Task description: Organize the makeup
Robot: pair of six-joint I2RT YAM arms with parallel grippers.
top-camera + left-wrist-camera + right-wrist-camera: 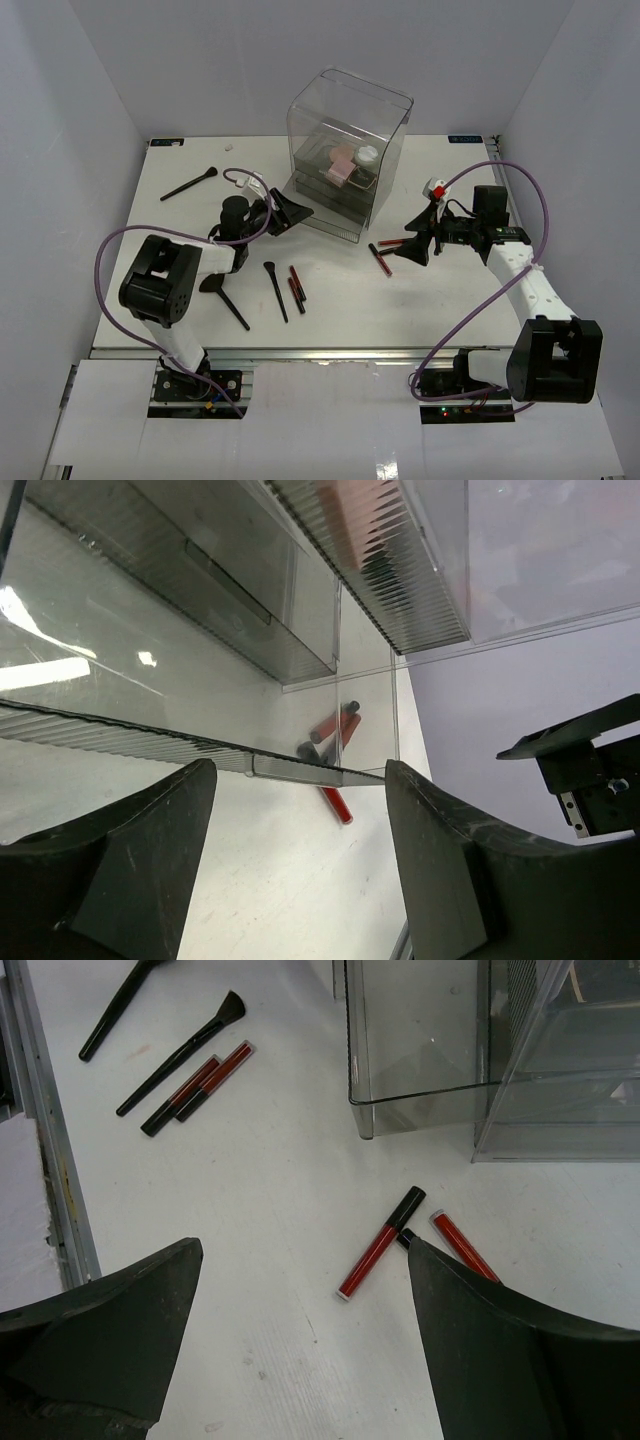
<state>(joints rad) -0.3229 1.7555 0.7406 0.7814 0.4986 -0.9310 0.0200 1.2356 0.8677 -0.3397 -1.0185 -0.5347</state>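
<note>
**Both grippers open and empty beside the clear box**

The left gripper (288,216) stands with its jaws spread wide and nothing between them. It hangs just in front of the clear box (350,120), near that box's left front corner. The right gripper (412,240) is spread just as wide and holds nothing. It hovers over the white table (180,230) at the box's right front side.

Below the right gripper lie three red-and-black sticks (380,1245), slim tubes with dark caps. Two of their capped ends nearly meet in a shallow V, and none touches a finger. A pair of sticks (296,288) lies side by side further left, beside a thin black brush (275,291). A fan-headed brush (224,299) lies close to the left arm, and a third brush (189,184) lies well apart towards the table's far left.

The box is tall, of smooth clear plastic with rounded top edges and ribbed drawer fronts. A clear drawer (420,1050) juts from its lower part towards the sticks. On an upper level inside sit pink compacts (340,165) and a small white round jar (367,155).
</note>
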